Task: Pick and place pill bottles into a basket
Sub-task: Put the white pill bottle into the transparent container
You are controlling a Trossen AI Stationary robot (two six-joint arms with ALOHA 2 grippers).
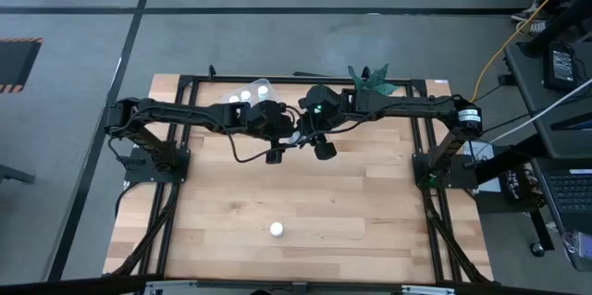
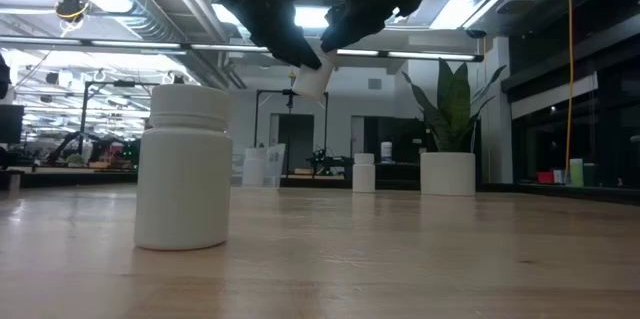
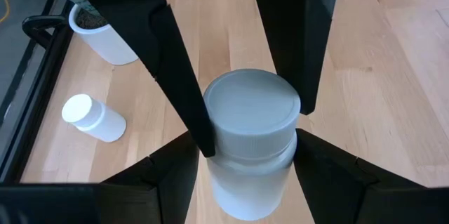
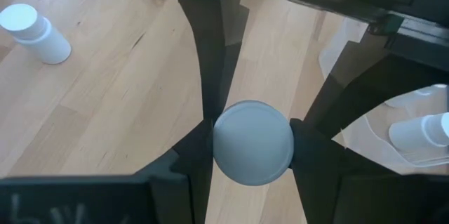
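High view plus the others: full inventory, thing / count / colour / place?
front pill bottle: 1, white, upright near the table's front edge
far pill bottle: 1, white, on the table beside the plant pot
held pill bottle: 1, white, in the air between both grippers
basket bottles: at least 2, white, in the basket
basket: 1, clear, back left of the table
plant pot: 1, white with green leaves, back right
table: 1, light wood
left gripper: part open around the held bottle below its cap
right gripper: closed on the same bottle
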